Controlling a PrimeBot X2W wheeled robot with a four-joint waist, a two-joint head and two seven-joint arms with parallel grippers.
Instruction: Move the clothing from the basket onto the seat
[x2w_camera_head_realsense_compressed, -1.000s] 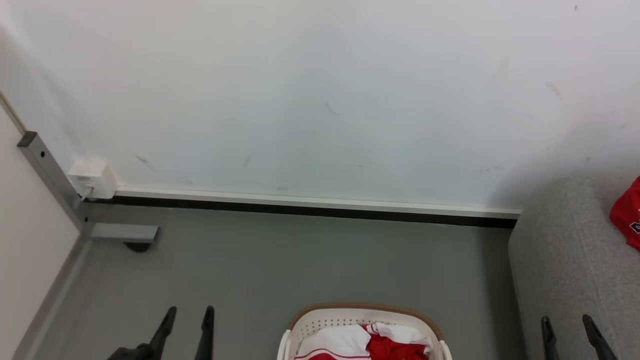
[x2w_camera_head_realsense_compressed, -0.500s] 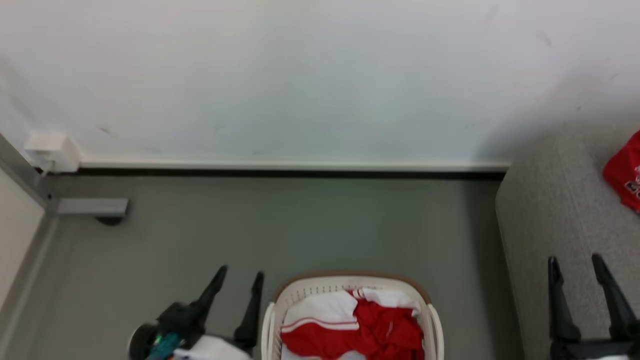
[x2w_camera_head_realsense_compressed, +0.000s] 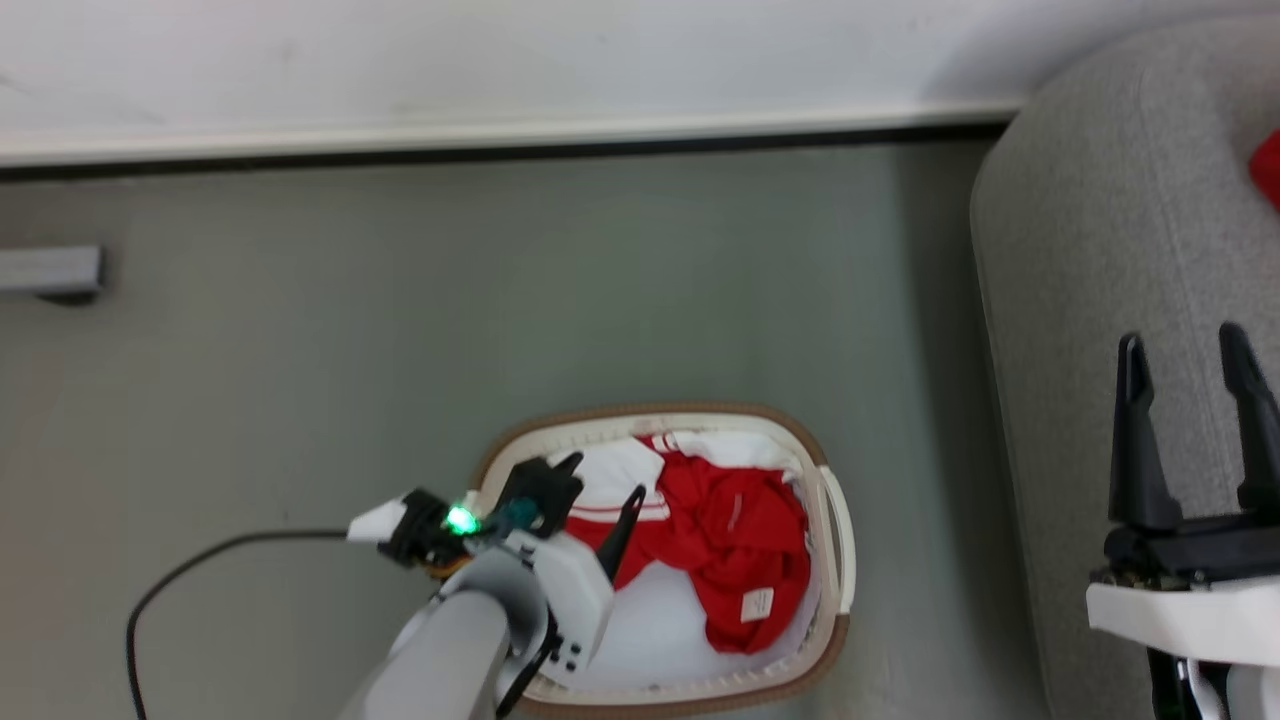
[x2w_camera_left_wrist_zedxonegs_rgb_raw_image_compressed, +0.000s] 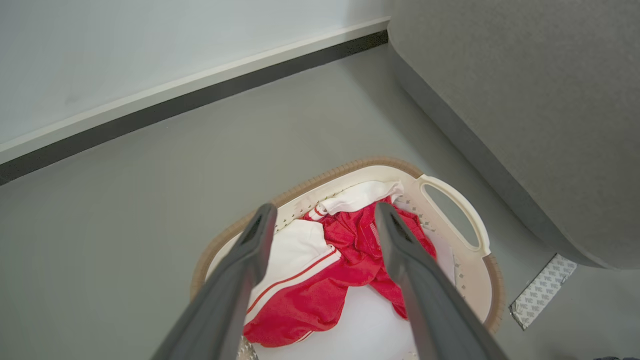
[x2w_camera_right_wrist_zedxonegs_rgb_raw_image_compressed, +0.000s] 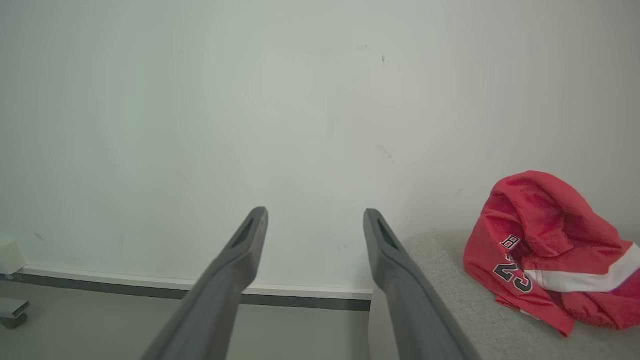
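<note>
**Left gripper poised over basket**

The left gripper, jaws spread and empty, hovers above red-and-white clothing in the basket. The right gripper, also spread, hangs over the seat. Risk: snagging the rim, or pinching only a loose fold.

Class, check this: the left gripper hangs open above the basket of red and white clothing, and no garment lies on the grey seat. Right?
No. A red numbered garment lies on the seat, as the right wrist view shows. The rest stands: the left gripper hangs open above the basket of red and white clothing.
</note>
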